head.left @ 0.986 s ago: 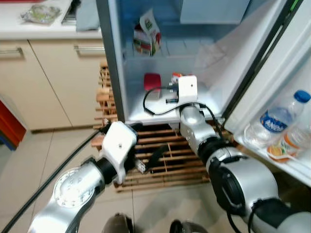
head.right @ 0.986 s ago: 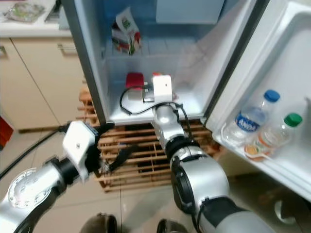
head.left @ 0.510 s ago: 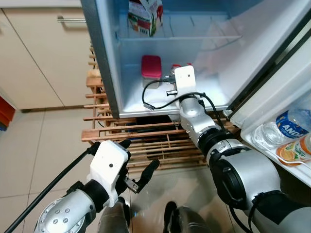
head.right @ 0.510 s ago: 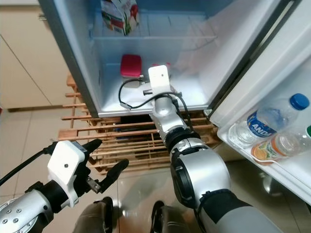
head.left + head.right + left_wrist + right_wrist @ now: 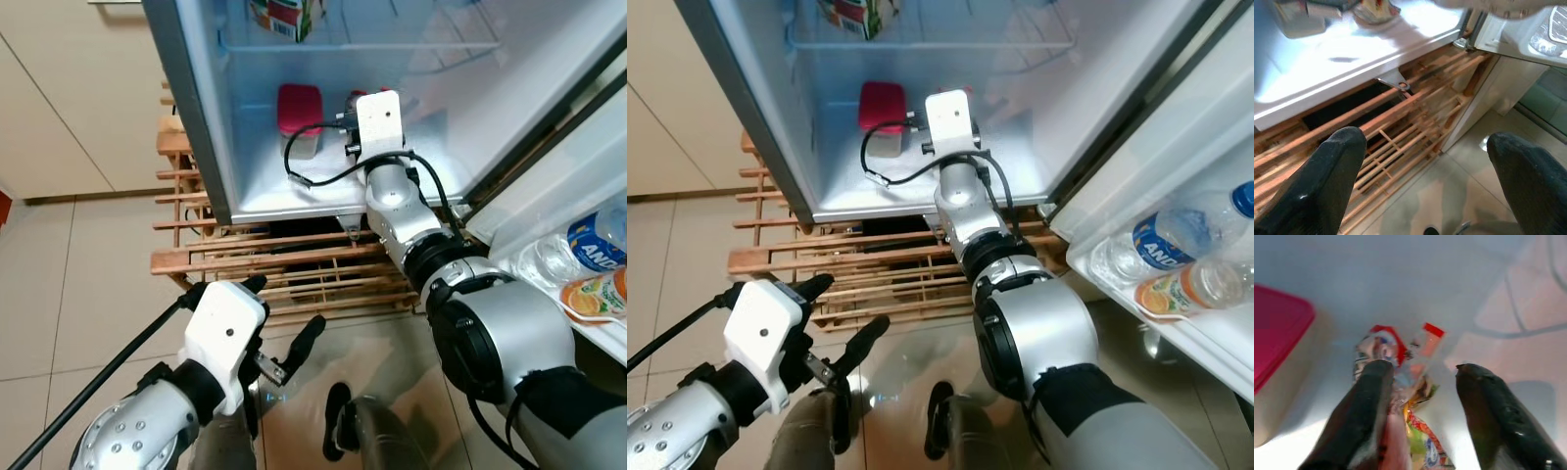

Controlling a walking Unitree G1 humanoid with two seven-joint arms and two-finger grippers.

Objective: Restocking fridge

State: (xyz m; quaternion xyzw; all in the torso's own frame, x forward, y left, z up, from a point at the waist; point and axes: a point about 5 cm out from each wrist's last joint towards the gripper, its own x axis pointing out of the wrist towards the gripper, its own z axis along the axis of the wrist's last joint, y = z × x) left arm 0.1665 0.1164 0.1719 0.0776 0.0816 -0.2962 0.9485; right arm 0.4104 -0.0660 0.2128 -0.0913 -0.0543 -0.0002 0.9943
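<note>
in the left eye view, an open fridge (image 5: 186,117) is seen, standing over a wooden slat pallet (image 5: 245,264). a red-lidded box (image 5: 298,116) is set on the fridge floor, and a carton (image 5: 284,14) is kept on the shelf above. bottles (image 5: 598,250) are held in the door shelf at the right. the right arm is stretched into the fridge, beside the box. the left gripper (image 5: 286,323) is held low over the floor tiles, its fingers spread.

in the left wrist view, the two fingers (image 5: 1327,181) are seen wide apart, with the pallet (image 5: 1400,142) between them.

in the right wrist view, the right gripper (image 5: 1422,382) is seen with fingers apart around a crinkly snack packet (image 5: 1400,367). one finger (image 5: 1359,416) is touching it. the packet lies on the white fridge floor, its long side along the fingers. the red lid (image 5: 1276,328) is close by.
</note>
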